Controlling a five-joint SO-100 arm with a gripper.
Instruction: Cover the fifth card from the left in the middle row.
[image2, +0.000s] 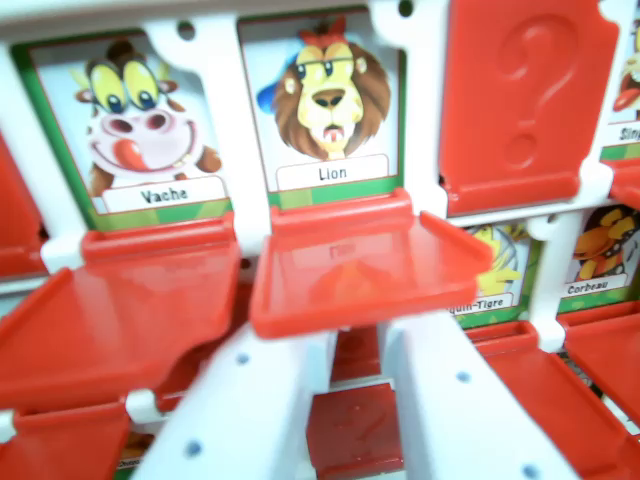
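A: Up close on a white game board with red flaps. Lion card uncovered at twelve o'clock, label reading "Lion", framed in green.

B: And beside it?

A: Vache card at ten o'clock, also uncovered. Closed red flap with a question mark at two o'clock, standing upright over its card.

B: The Lion's own flap?

A: Lion flap hinged just below the card, lying near flat, tilted out toward the camera, dead centre. Vache flap likewise down at eight o'clock.

B: Gripper?

A: Gripper at six o'clock, two white fingers rising from the bottom edge, spread moderately apart, holding nothing. Tips right under the front edge of the Lion flap, seemingly touching; hard to confirm.

B: Lower right?

A: Partly hidden card ending in "-Tigre" at three o'clock, Corbeau card past it, more red flaps lying down below.
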